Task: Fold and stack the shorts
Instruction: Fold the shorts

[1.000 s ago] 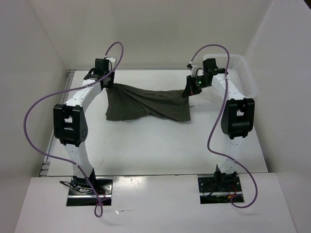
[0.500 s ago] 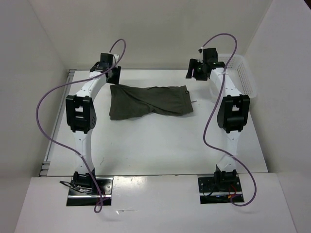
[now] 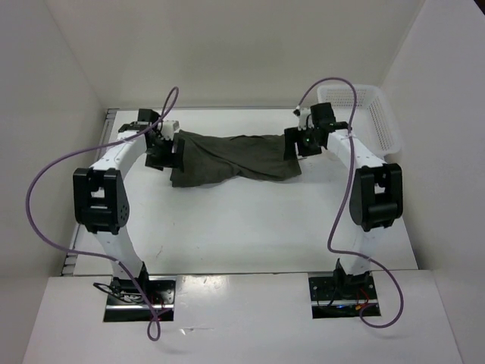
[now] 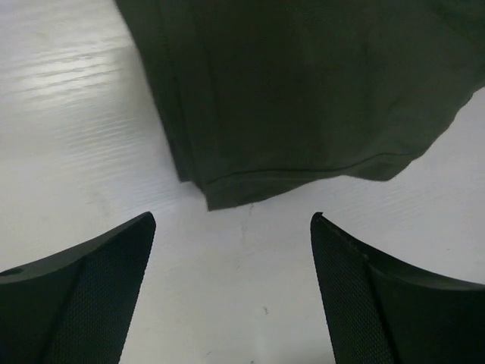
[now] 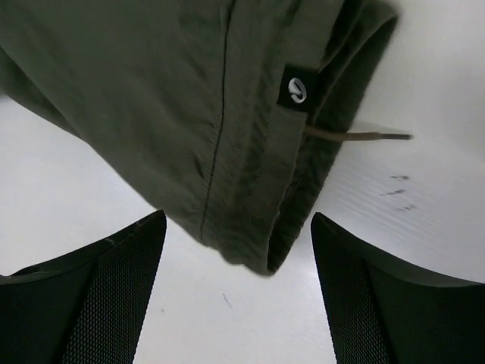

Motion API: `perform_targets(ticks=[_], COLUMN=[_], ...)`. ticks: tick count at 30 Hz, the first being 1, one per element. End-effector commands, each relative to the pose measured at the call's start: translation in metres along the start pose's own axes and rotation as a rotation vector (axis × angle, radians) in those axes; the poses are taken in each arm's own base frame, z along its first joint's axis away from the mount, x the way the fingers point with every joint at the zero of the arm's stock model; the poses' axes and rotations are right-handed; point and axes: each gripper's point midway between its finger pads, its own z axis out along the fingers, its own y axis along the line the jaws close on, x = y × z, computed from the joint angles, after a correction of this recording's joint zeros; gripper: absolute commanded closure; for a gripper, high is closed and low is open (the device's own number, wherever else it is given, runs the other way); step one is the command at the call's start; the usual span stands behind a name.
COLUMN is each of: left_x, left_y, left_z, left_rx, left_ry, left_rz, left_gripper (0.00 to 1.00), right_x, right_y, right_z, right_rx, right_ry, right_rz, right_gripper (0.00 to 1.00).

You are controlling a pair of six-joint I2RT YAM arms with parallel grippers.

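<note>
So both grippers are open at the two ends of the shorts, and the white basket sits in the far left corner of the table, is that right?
Not quite: the basket sits in the far right corner, as the top view shows. The left gripper and right gripper are indeed open at the ends of the shorts.

From above you see the wrinkled dark olive-green cloth shorts [image 3: 235, 158] spread across the white table [image 3: 227, 220], your left gripper [image 3: 168, 154] at their left edge and your right gripper [image 3: 294, 144] at their right edge.

Shorts [image 3: 235, 158] dropped flat, left fingers [image 4: 76, 303] and right fingers [image 5: 91, 303] lowered to ends
</note>
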Motion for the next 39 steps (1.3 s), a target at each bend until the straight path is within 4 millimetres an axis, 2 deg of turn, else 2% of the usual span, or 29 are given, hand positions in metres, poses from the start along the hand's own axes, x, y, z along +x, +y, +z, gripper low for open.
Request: perform_targets(ticks=[1,2,4,8,10,11,12,13,14,15,16,17,18,19,21,22,23,24,25,27,28,29,30,31,32,35,36,38,39], left_x=[-0.002,-0.009,-0.017,0.003,0.008,0.008,0.01,0.008,0.01,0.01,0.014,0.017,0.026,0.024,0.043,0.052,0.062,0.072,0.095,0.114,0.122,0.136,0.135,0.138,0.143,0.13,0.109,0.082,0.068], left_y=[-0.013,-0.016,-0.014,-0.009,-0.004,-0.003,-0.004,-0.006,-0.009,-0.009,-0.011,-0.012,-0.006,-0.002,0.015,0.023,0.029,0.039,0.039,0.037,0.031,0.024,0.019,0.015,0.011,0.012,0.015,0.017,0.017], left_z=[0.024,0.024,0.034,0.062,0.073,0.077,0.08,0.081,0.084,0.082,0.081,0.08,0.074,0.062,0.037,0.028,0.019,0.0,-0.003,-0.022,-0.025,-0.027,-0.03,-0.031,-0.034,-0.048,-0.056,-0.063,-0.065], left_rx=[0.154,0.195,0.205,0.187,0.165,0.165,0.178,0.19,0.21,0.211,0.222,0.223,0.208,0.192,0.128,0.1,0.073,0.008,-0.013,-0.057,-0.06,-0.05,-0.047,-0.042,-0.03,-0.005,0.012,0.026,0.033], left_ry=[0.012,-0.015,-0.036,0.032,0.029,0.029,0.036,0.035,0.043,0.046,0.064,0.076,0.094,0.07,0.087,0.096,0.108,0.116,0.164,0.193,0.211,0.251,0.239,0.254,0.266,0.233,0.169,0.086,0.039], left_rz=[-0.031,-0.032,-0.025,-0.039,-0.036,-0.036,-0.039,-0.04,-0.044,-0.045,-0.052,-0.056,-0.076,-0.077,-0.123,-0.142,-0.16,-0.177,-0.187,-0.188,-0.173,-0.167,-0.151,-0.142,-0.147,-0.178,-0.19,-0.178,-0.165], left_gripper=[0.09,0.05,0.04,0.04,0.07,0.12,0.35,0.48,0.59,0.68,0.89,0.98,1.0,1.0,1.0,1.0,1.0,1.0,1.0,1.0,1.0,0.98,0.9,0.69,0.6,0.38,0.34,0.27,0.23], right_x=[0.032,0.032,0.037,0.043,0.051,0.047,0.049,0.049,0.048,0.049,0.049,0.044,0.05,0.056,0.066,0.072,0.093,0.1,0.121,0.137,0.153,0.152,0.153,0.153,0.143,0.099,0.079,0.063,0.057], right_y=[0.006,0.006,0.003,-0.005,-0.007,-0.008,-0.008,-0.01,-0.015,-0.016,-0.016,-0.018,-0.019,-0.016,-0.009,0.001,0.005,0.016,0.028,0.049,0.055,0.061,0.064,0.064,0.062,0.046,0.039,0.037,0.039], right_z=[0.025,0.029,0.042,0.059,0.068,0.071,0.076,0.076,0.079,0.079,0.079,0.074,0.07,0.059,0.043,0.023,0.013,0.003,-0.016,-0.031,-0.035,-0.042,-0.042,-0.042,-0.045,-0.055,-0.059,-0.052,-0.048], right_rx=[-0.121,-0.133,-0.135,-0.114,-0.114,-0.113,-0.112,-0.103,-0.078,-0.069,-0.069,-0.055,-0.048,-0.051,-0.086,-0.113,-0.146,-0.212,-0.255,-0.345,-0.365,-0.367,-0.37,-0.368,-0.348,-0.306,-0.306,-0.292,-0.292], right_ry=[0.097,0.1,0.12,0.14,0.16,0.15,0.16,0.161,0.164,0.165,0.165,0.152,0.169,0.186,0.21,0.226,0.27,0.278,0.323,0.347,0.38,0.364,0.359,0.361,0.334,0.222,0.17,0.124,0.108], right_rz=[-0.108,-0.118,-0.11,-0.08,-0.049,-0.052,-0.034,-0.035,-0.028,-0.028,-0.028,-0.046,-0.063,-0.077,-0.119,-0.131,-0.121,-0.143,-0.132,-0.12,-0.109,-0.127,-0.139,-0.127,-0.146,-0.159,-0.149,-0.126,-0.124], right_gripper=[0.18,0.18,0.17,0.17,0.2,0.31,0.4,0.5,0.71,0.81,0.9,0.97,1.0,1.0,1.0,1.0,1.0,1.0,1.0,1.0,0.87,0.62,0.44,0.31,0.26,0.23,0.23,0.23,0.27])
